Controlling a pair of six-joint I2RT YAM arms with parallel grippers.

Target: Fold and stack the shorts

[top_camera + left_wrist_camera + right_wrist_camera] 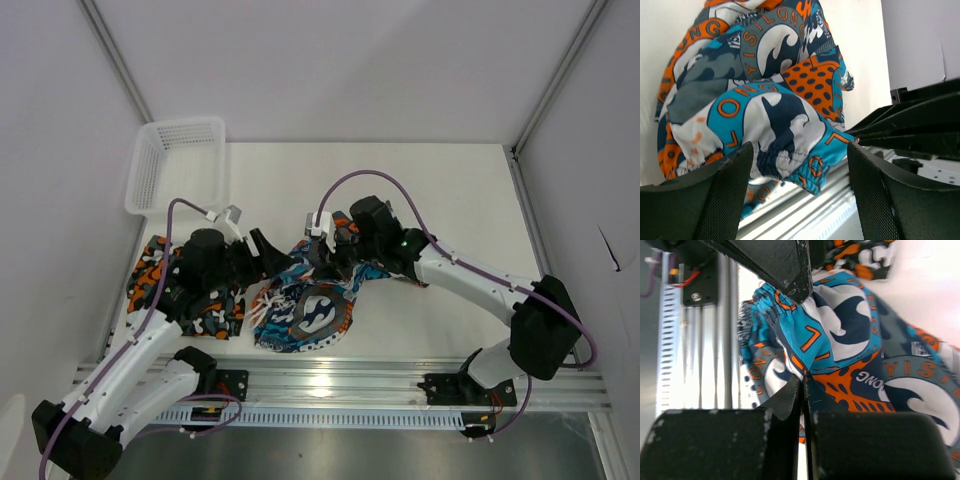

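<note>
The teal-blue graphic shorts (300, 318) lie crumpled near the table's front edge, partly lifted. My right gripper (322, 262) is shut on a fold of their fabric; in the right wrist view the teal shorts (840, 335) run into its closed fingertips (804, 381). My left gripper (262, 248) stands open just left of it. In the left wrist view the elastic waistband of the teal shorts (790, 145) hangs ahead of that gripper (800, 150), touching neither finger. The camouflage shorts (150, 278) lie flat at the left, partly hidden under my left arm.
A white mesh basket (178, 160) stands at the back left corner. The metal rail (340, 385) runs along the front edge, just below the teal shorts. The two grippers are close together, the left finger (780, 260) showing right above the right gripper's hold.
</note>
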